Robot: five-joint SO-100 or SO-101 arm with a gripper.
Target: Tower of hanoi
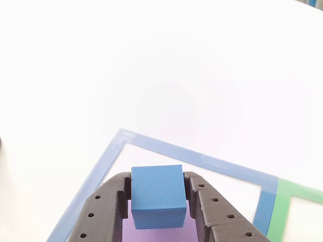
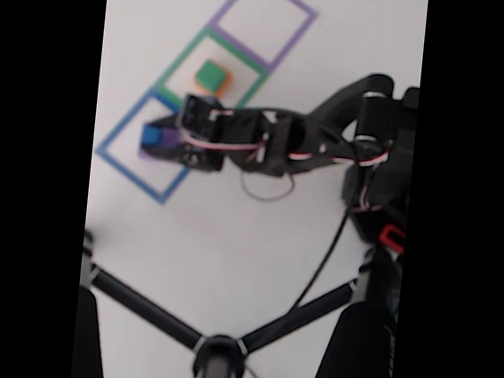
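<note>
Step in hand, by the look of it: a move of the smallest piece. Tool (image 1: 157,201) clenched on the blue block (image 1: 157,194), one dark finger (image 1: 103,212) pressed to each side of it. Directly under the blue block, a purple block (image 1: 151,233), its top peeking out below; touching or a hair apart, impossible to say, so either just lifting off or just setting down.

Seen from the fixed view, blue block (image 2: 153,135) inside the blue outline (image 2: 116,160), on the purple block (image 2: 146,151). Beyond the blue block, in the green outline (image 2: 182,60), a green block (image 2: 210,75) stacked on an orange block (image 2: 224,82). Further from the blue block again, the purple outline (image 2: 288,0), holding nothing.

Next move, as a judgement: if lifting, straight up clear of the purple block before any sideways travel, with the squeeze kept firm; if placing, down flush and centred, then jaws apart.

Arm (image 2: 279,142) stretched low and nearly level over the table (image 2: 229,240) from its base toward the blue block, wrist tipped down at the tool (image 2: 160,140).
</note>
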